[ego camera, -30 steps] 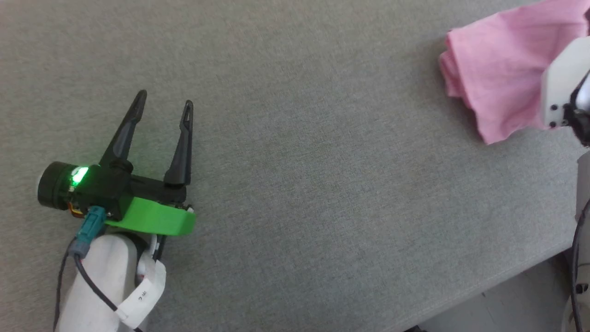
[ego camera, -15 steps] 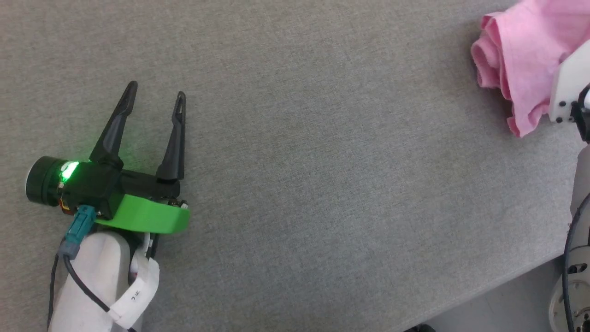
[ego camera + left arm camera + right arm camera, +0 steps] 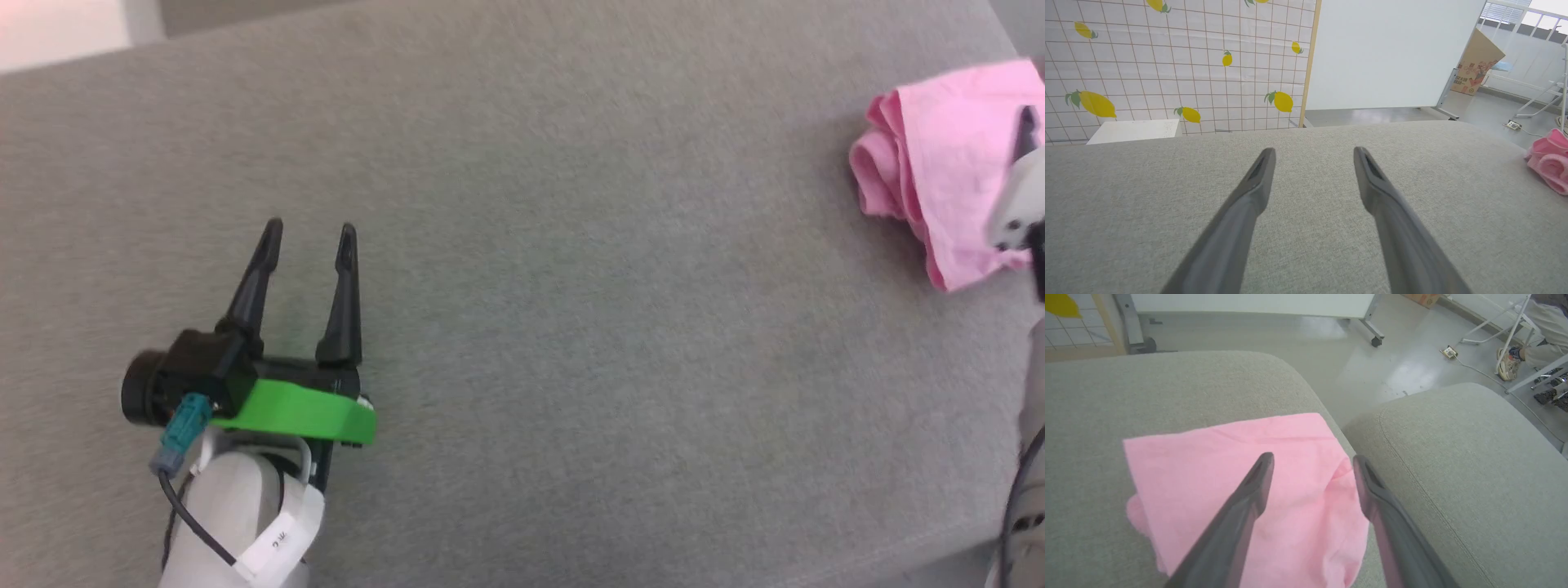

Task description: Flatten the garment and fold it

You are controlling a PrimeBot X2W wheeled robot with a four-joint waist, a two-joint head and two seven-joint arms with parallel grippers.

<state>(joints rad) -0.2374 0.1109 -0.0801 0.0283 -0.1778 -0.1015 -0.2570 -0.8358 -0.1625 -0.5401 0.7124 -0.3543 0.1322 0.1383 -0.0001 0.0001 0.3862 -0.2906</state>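
Note:
The garment (image 3: pixel 939 155) is a light-pink cloth lying bunched in soft folds near the right end of the grey cushion (image 3: pixel 571 286). In the right wrist view the garment (image 3: pixel 1208 465) spreads under my right gripper (image 3: pixel 1313 457), which hovers well above it, open, with nothing between its fingers. The white wrist of that arm (image 3: pixel 1020 204) overlaps the cloth's right side. My left gripper (image 3: pixel 311 229) is far to the left over bare cushion, open and empty. From the left wrist, the left gripper (image 3: pixel 1314 151) points across the cushion, and the garment (image 3: pixel 1549 163) sits at the far right.
A second grey cushion (image 3: pixel 1453 457) adjoins on the right past a seam. Beyond are a shiny floor (image 3: pixel 1372 367), a person's foot (image 3: pixel 1504 367), a lemon-patterned wall (image 3: pixel 1167 61), a white panel (image 3: pixel 1392 53) and a cardboard box (image 3: pixel 1478 61).
My right gripper has opened and the garment has settled into a tighter bundle on the cushion. The head camera has shifted, bringing the cushion's far edge into view. The left gripper stays open.

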